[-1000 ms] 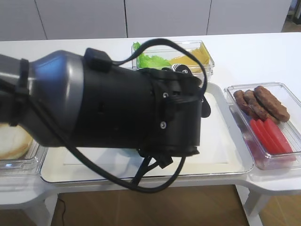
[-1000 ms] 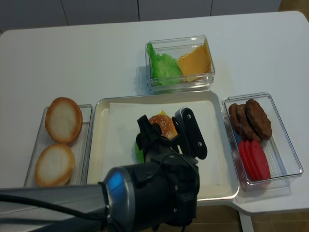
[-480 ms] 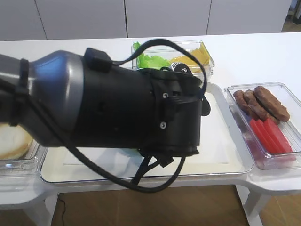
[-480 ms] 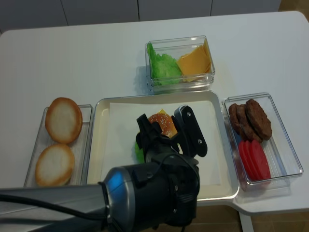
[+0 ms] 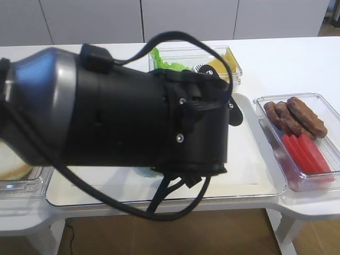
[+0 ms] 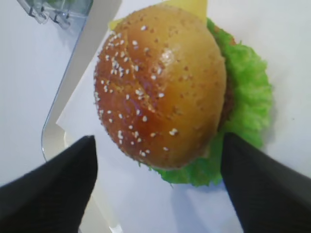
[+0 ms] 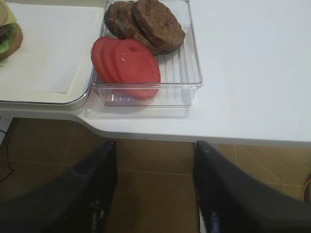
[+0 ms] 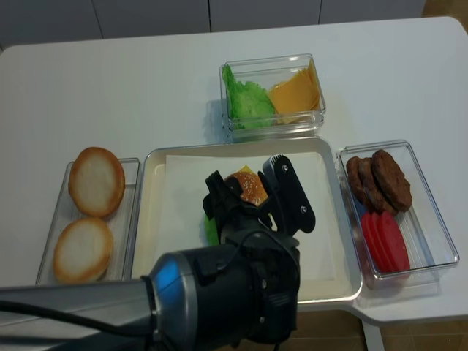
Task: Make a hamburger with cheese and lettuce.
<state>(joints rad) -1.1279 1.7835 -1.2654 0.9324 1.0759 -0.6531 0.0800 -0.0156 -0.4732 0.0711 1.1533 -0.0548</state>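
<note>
The white table carries everything, and the left arm is the biggest thing over it, rising from the near edge toward the middle. A white tray lined with paper sits at the middle of the near edge. Three clear tubs stand around it: the bun tub by the tray's left side with two pale bun halves, the patty tub by its right side with brown patties at the far end and red tomato slices at the near end, and the greens tub beyond its far edge with green leaves on the left and orange-yellow slices on the right. The hamburger lies on the tray's paper, about midway between the tray's sides. The left gripper hangs over it with its two fingers spread wide to either side of the bun, neither one touching it. The lettuce frills out from under the bun, and a corner of the cheese pokes out at the top. The right gripper hangs off the table's near right corner, over the floor, its fingers apart and holding nothing.
</note>
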